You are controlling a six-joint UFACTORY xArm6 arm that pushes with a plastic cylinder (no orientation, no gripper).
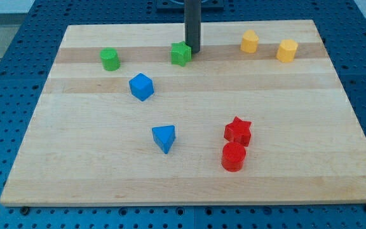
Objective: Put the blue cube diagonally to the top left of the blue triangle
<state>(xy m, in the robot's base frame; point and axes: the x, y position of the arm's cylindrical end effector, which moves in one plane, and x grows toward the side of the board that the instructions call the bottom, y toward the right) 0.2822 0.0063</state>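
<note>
Resting near the surface's [37,127] top edge, my tip [193,51] touches the green block [181,54] on its right side, well apart from the blue cube [141,86]. That cube already lies up-left of the blue triangle [164,138], toward the surface's middle, so the task looks nearly met. The rod stands upright; there are no jaws to judge.

You'll find the blue cube [142,86] sitting flat on the board, one corner turned toward the view's bottom. It lies above and slightly left of the blue triangle [164,137], well apart from it; that triangle's point aims downward.
</note>
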